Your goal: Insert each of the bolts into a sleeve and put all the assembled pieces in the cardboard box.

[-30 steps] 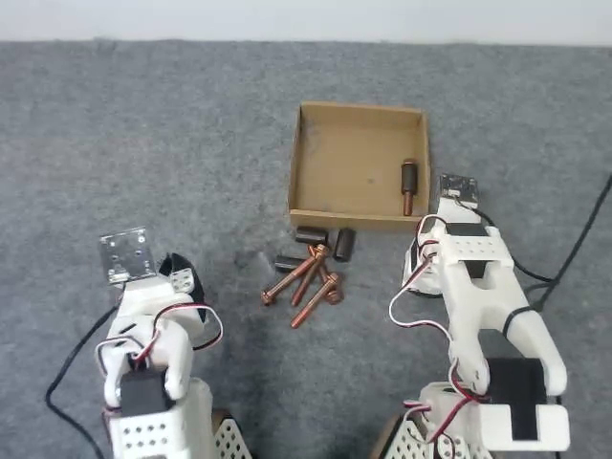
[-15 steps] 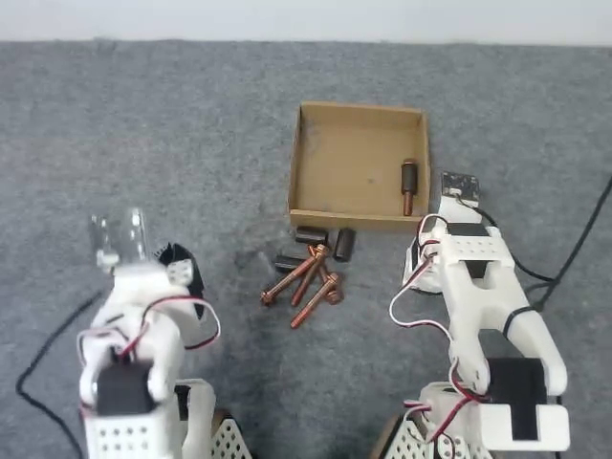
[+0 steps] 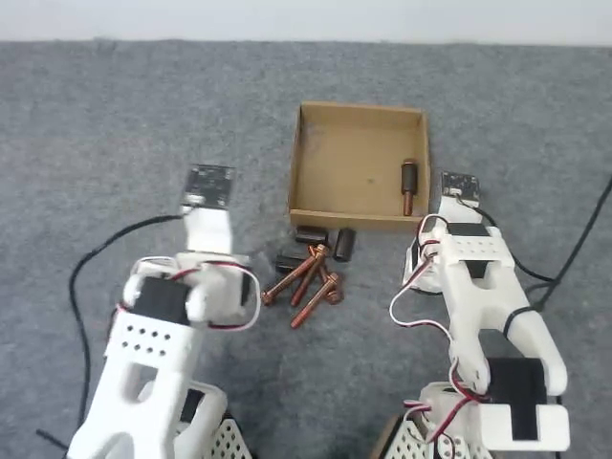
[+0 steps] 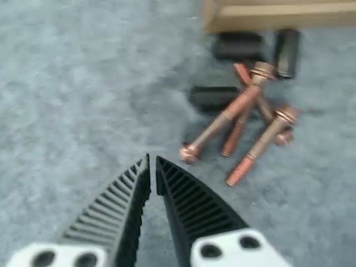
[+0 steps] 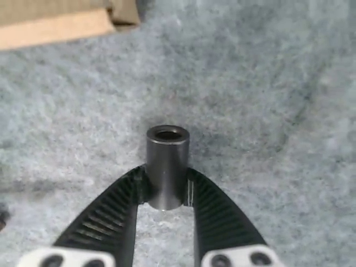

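Several copper bolts (image 3: 306,275) lie in a loose pile in front of the cardboard box (image 3: 304,163). Three black sleeves (image 3: 311,234) lie beside the pile, near the box's front wall. One bolt with a sleeve on it (image 3: 408,185) lies inside the box at its right side. My left gripper (image 4: 153,164) hangs shut and holds nothing, just short of the head of the nearest bolt (image 4: 222,119). My right gripper (image 5: 166,175) is shut on an upright black sleeve (image 5: 167,150) over the carpet, near the box's corner (image 5: 67,22).
Grey carpet (image 3: 143,115) covers the table. The left arm (image 3: 191,296) stands left of the bolt pile, the right arm (image 3: 478,277) right of it. A black cable (image 3: 574,249) runs along the right edge.
The left arm has swung forward and to the right, from the near left corner to beside the bolt pile. The right arm has kept still with its sleeve.
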Controlling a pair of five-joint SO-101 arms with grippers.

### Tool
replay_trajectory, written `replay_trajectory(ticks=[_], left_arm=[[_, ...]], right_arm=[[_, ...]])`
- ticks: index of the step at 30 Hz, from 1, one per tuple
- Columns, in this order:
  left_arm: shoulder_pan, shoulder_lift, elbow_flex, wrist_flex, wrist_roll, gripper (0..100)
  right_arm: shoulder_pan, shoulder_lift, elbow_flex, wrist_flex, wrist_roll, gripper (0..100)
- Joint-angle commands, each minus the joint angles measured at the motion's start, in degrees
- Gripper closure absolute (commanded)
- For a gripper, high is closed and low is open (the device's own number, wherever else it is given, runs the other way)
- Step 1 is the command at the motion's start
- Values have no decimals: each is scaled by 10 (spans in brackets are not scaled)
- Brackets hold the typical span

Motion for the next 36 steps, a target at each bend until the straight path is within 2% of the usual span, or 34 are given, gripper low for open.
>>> replay_trajectory(ticks=[1, 4, 8, 13, 16, 18, 25, 29, 33, 36], left_arm=[[75, 4, -19, -14, -6, 986], [127, 4, 22, -35, -4, 934], [143, 5, 88, -84, -4, 843], [142, 5, 135, -144, -7, 837], [142, 5, 134, -154, -26, 837], [138, 5, 134, -161, -53, 837], [59, 5, 136, -180, -124, 837], [53, 6, 145, -180, -149, 837], [55, 5, 152, -178, -135, 837], [55, 5, 152, -178, -45, 855]], right_arm=[[7, -15, -7, -7, 9, 991], [7, -15, -7, -7, 9, 991], [7, -15, -7, -7, 9, 991], [7, -15, -7, -7, 9, 991], [7, -15, -7, -7, 9, 991], [7, -15, -7, -6, 9, 991], [7, -15, -7, -6, 9, 991], [7, -15, -7, -7, 9, 991], [7, -15, -7, -7, 9, 991], [7, -15, -7, -7, 9, 991]])
